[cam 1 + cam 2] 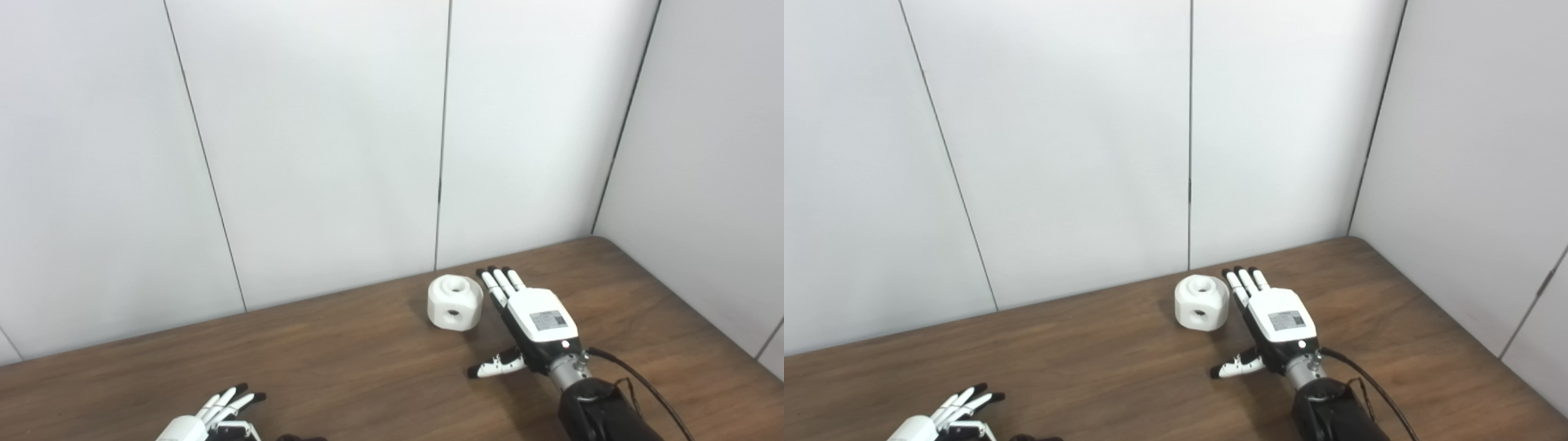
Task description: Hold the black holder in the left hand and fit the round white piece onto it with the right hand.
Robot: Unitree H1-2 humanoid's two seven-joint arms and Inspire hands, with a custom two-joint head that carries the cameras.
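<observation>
both hands empty, fingers spread. right hand just above brown wood table, just beside round white piece. left hand at near edge; dark object beside it, barely visible. white panel walls behind.

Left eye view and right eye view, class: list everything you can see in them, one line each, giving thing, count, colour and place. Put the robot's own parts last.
Round white piece: one, white, holes on top and side, standing on the table near the back wall.
Black holder: one, dark, only a sliver at the bottom edge, beside the left robot hand.
Table: one, brown wood grain, across the lower part.
Wall panels: several, white with dark seams, behind and to the right.
Left robot hand: one, white with black tips, bottom left, fingers apart, holding nothing.
Right robot hand: one, white and black, open, just right of the round white piece.
</observation>
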